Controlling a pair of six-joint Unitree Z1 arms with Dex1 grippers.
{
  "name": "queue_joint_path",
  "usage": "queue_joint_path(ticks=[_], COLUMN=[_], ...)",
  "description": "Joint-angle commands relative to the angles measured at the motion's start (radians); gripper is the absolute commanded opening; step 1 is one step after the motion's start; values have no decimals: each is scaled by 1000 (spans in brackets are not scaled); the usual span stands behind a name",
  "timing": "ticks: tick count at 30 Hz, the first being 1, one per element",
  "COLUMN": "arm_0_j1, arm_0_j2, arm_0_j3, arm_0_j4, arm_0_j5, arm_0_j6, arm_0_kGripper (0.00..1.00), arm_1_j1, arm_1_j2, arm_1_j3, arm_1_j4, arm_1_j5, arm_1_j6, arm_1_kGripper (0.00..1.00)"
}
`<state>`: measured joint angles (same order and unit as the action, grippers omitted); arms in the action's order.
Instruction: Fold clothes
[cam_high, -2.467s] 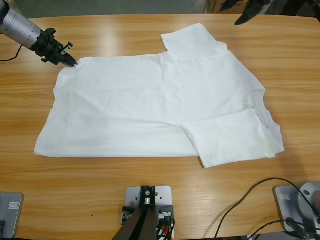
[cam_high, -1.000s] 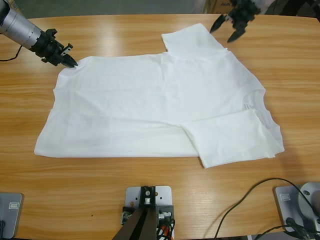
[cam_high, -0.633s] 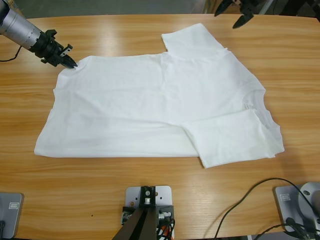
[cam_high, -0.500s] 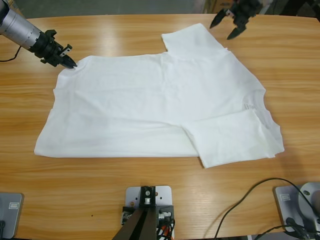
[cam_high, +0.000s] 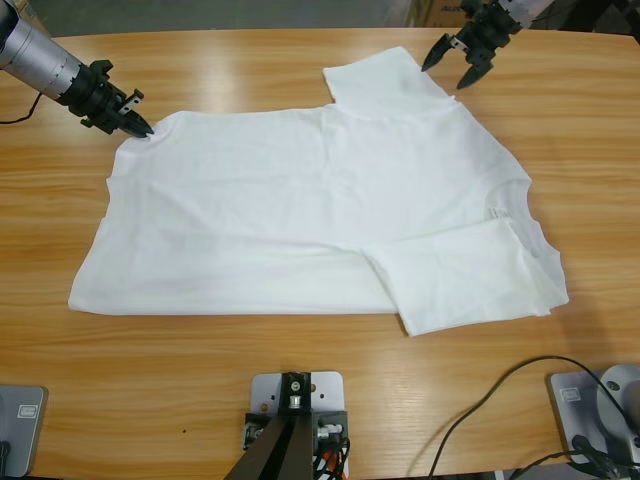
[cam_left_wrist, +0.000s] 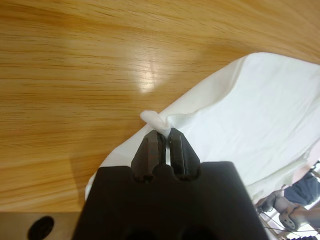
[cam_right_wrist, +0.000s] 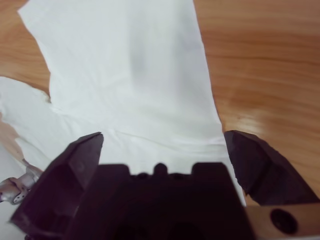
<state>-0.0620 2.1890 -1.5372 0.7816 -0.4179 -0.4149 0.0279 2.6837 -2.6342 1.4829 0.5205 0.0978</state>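
The plain white cotton T-shirt (cam_high: 320, 215) lies flat on the wooden counter (cam_high: 250, 70). Left hand (cam_high: 135, 122) pinches its hem corner; right hand (cam_high: 455, 62), jaws spread, hovers above the far sleeve (cam_high: 385, 80). Next requirement: descend, clamp that sleeve.

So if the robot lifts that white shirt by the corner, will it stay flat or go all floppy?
Probably floppy. The T-shirt is thin cloth: where the left claw pinches its corner, it bunches into a little wad. One sleeve is already folded over, so it bends easily. It likely drags and sags rather than lifting flat.
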Motion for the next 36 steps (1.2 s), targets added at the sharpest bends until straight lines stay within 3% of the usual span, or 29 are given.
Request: queue_joint_path(ticks=[1,8,18,36], arm_0_j1=[14,18,19,25], arm_0_j2=[49,52,59,67], arm_0_j3=[9,9,9,8], arm_0_j4=[22,24,28,34], arm_0_j5=[-12,-12,-12,-12], arm_0_j6=[25,28,35,48], arm_0_kGripper=[0,0,0,0], arm_1_j1=[7,12,-1,1], arm_1_j2=[110,154,74,141], arm_1_j3=[-551,-593,-603,-599], arm_1_j4=[-30,-43,-160,-79], arm_1_j5=[58,82,112,118], arm_1_j6=[-29,-47,-40,-34], arm_1_kGripper=[996,996,991,978])
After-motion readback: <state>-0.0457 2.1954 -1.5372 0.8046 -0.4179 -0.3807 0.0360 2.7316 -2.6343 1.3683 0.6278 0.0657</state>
